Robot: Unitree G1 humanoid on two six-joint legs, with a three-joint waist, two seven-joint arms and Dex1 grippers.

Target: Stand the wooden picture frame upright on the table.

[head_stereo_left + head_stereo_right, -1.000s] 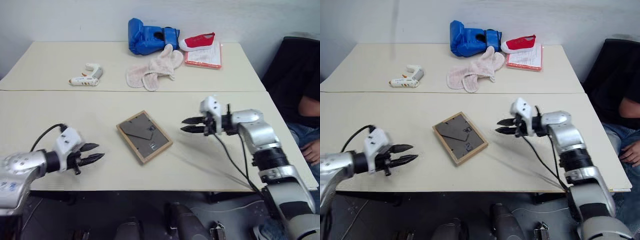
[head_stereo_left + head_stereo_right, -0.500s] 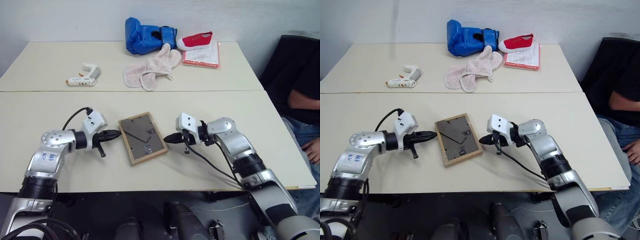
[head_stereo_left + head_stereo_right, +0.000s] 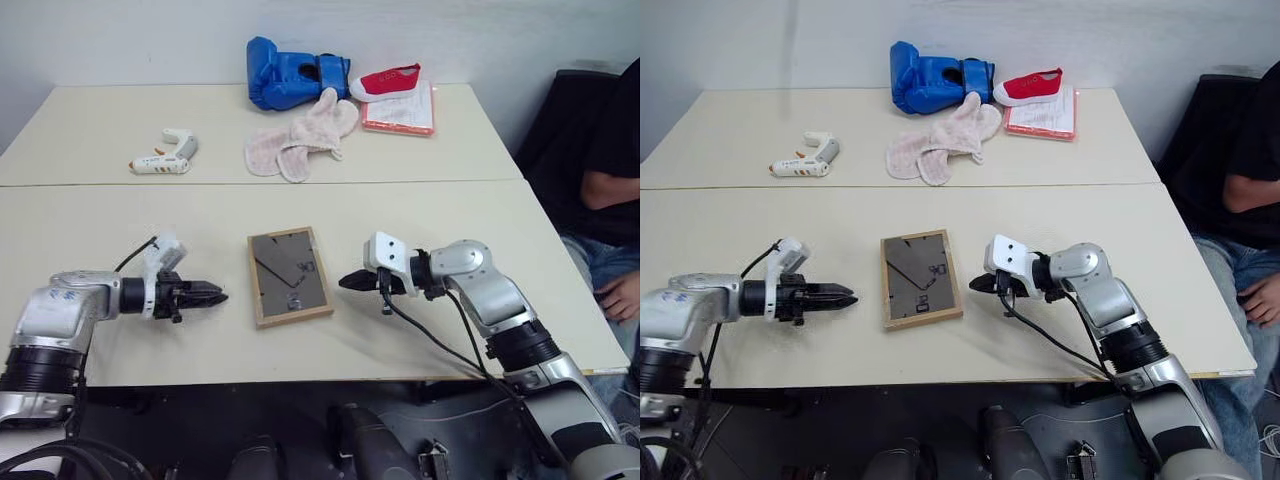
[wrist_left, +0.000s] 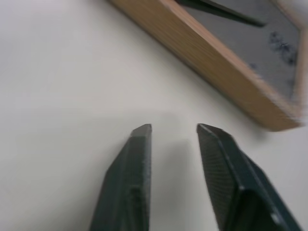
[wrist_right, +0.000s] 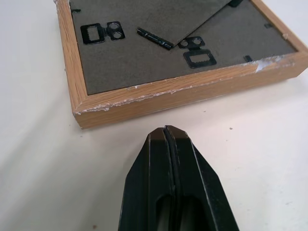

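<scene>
Both arms pulled back from the wooden picture frame (image 3: 290, 276), which lies flat (grey back up) on the smooth desk (image 3: 420, 215). Left jaws gape, empty; right jaws pinched together.

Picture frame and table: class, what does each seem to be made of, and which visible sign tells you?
The wooden picture frame: the border looks like light, matte wood, with visible grain and pale chipped edges. Its back panel seems to be dark grey-brown fibreboard or card, flat and dull, with small black metal-looking clips. The table: cream, smooth and matte, probably laminate; the core is hidden.
</scene>
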